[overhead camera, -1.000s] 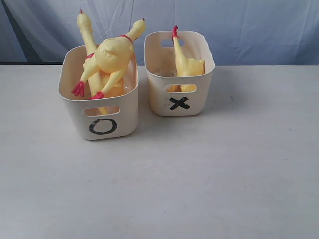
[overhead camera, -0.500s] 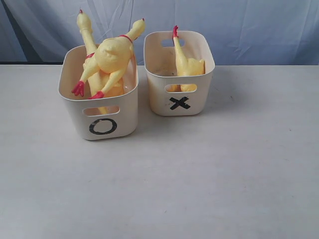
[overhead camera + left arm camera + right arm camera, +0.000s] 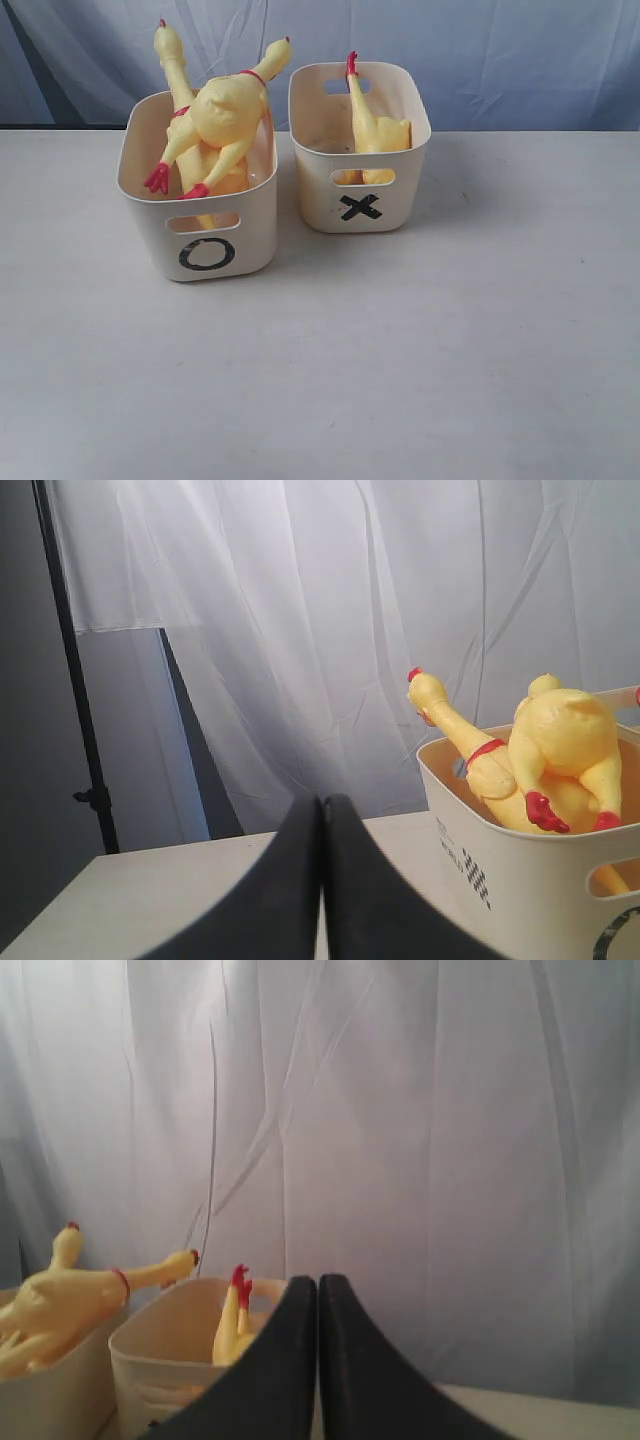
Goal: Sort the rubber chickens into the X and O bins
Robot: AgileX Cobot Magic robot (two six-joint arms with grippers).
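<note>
left gripper (image 3: 320, 815) pressed closed, holding nothing | right gripper (image 3: 317, 1290) same | O bin (image 3: 150, 225) holds two long chickens (image 3: 225, 115) | X bin (image 3: 318, 195) holds thin chicken (image 3: 358, 105), stubby chicken (image 3: 388, 135) | no chicken moved in the last second | sorting looks done

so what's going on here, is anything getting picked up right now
Nothing is being handled at this moment. Two long chickens lie stacked in the O bin, heads poking over its back rim. The X bin holds a thin chicken and a stubby one. No chicken lies on the table. Neither arm shows in the exterior view; the left gripper and right gripper have their jaws shut on nothing.
</note>
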